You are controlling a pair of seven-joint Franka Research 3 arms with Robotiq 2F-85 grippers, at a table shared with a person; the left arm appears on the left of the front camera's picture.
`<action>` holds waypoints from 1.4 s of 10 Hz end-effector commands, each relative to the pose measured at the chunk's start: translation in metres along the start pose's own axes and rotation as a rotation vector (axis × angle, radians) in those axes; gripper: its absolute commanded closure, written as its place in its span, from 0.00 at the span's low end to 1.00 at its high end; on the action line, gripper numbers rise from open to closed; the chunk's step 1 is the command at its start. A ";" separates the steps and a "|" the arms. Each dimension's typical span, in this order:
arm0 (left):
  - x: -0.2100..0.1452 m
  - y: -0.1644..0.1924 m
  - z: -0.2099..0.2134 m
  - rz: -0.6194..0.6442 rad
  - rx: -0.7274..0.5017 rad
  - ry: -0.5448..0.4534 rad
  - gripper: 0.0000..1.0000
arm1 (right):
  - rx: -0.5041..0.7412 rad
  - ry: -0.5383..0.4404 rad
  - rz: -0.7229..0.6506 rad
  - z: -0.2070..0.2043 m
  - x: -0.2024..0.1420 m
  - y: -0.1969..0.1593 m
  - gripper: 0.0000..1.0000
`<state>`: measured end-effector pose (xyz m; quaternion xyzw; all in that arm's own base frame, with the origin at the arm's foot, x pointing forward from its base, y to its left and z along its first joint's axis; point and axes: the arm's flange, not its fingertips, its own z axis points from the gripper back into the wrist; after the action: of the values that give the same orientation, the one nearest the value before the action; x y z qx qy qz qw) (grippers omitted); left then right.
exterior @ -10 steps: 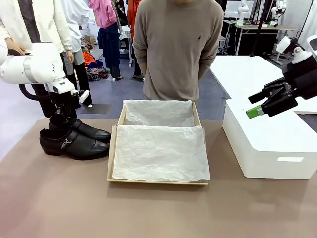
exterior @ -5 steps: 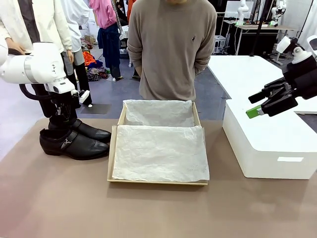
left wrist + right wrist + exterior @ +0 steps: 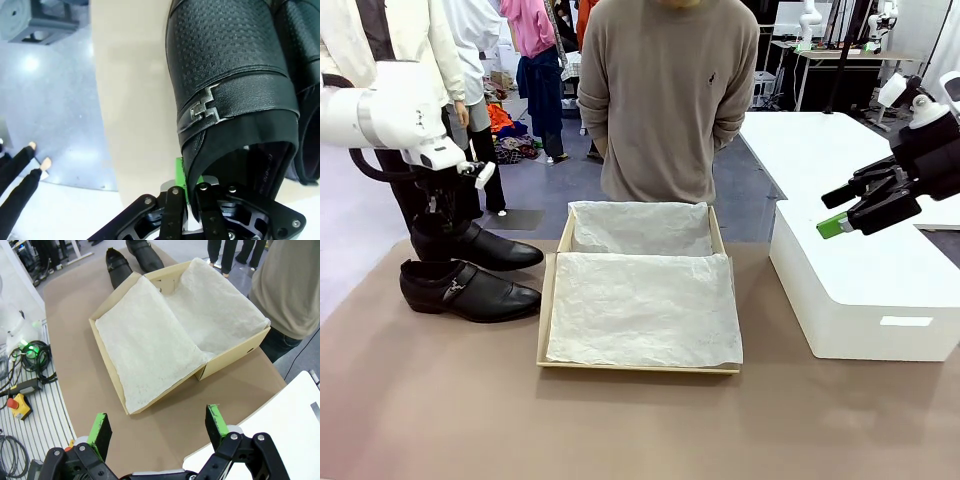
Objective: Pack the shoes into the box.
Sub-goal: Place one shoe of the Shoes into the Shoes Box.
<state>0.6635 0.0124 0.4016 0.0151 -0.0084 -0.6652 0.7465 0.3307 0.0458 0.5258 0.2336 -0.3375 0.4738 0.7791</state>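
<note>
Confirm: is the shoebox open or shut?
Open. The box has its lid lying flat toward the robot, white tissue paper spread over both.

The left arm (image 3: 380, 115) comes in from the left, wrist pointing down, and the left gripper (image 3: 440, 212) is clamped on the heel collar of the far shoe (image 3: 490, 250). The right arm (image 3: 932, 150) hangs raised at the right, the right gripper (image 3: 833, 210) spread wide and empty.
</note>
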 end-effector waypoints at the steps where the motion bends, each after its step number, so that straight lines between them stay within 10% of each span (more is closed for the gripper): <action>1: -0.011 0.006 0.034 0.062 0.027 0.009 1.00 | 0.015 -0.030 0.025 -0.001 0.001 -0.003 0.00; 9: 0.035 -0.009 0.159 0.129 0.121 -0.059 1.00 | 0.015 -0.030 0.025 -0.001 0.001 -0.003 0.00; 14: 0.109 -0.031 0.169 0.135 0.083 -0.105 1.00 | 0.015 -0.030 0.025 -0.001 0.001 -0.003 0.00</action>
<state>0.6411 -0.0998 0.5652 0.0272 -0.0711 -0.6235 0.7781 0.3308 0.0458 0.5258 0.2335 -0.3373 0.4738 0.7792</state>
